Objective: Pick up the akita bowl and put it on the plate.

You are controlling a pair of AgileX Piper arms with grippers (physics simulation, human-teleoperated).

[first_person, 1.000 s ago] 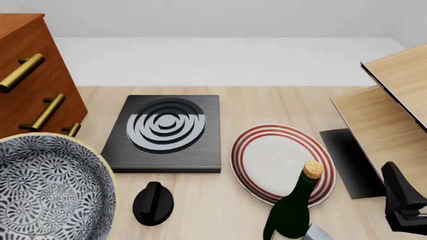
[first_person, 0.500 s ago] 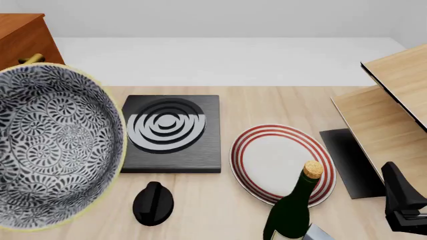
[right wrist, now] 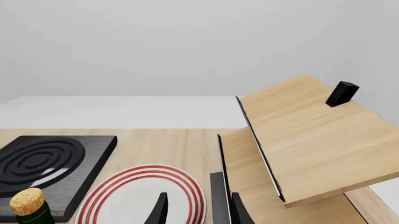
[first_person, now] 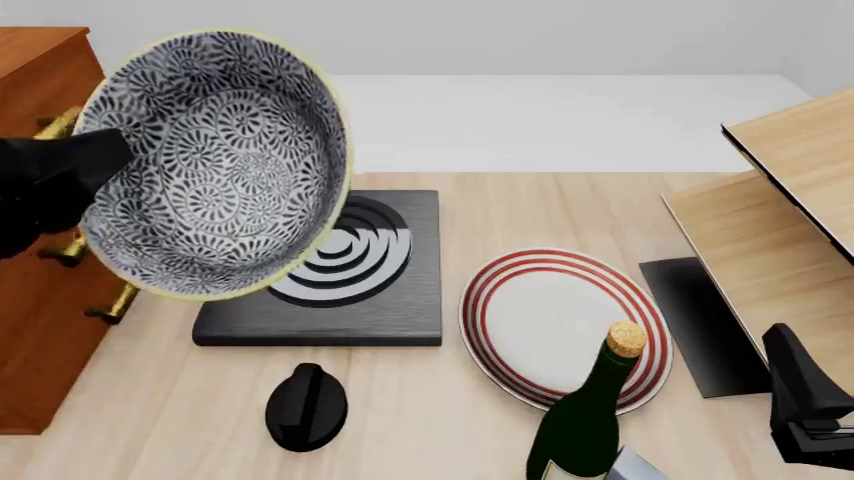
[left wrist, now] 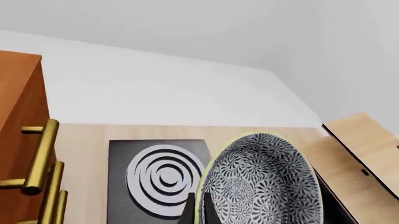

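Black-patterned, one akita bowl [first_person: 214, 165]; one plate [first_person: 567, 325]; one bottle [first_person: 587, 415].

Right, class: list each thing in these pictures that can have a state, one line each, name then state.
akita bowl: lifted, tilted, held at its rim by the left gripper
plate: flat on table, empty
wine bottle: upright, corked
right gripper: open, holding nothing
drawer unit: drawers shut

The akita bowl [first_person: 214, 160], tilted in the air, hides part of the black slab [first_person: 360, 300] and the dresser's handles [first_person: 60, 125] in the front view. The wine bottle [first_person: 587, 420] covers the plate [first_person: 534, 310] at its near rim and is cut off below. In the left wrist view the left tool [left wrist: 198, 212] is mostly out of frame.
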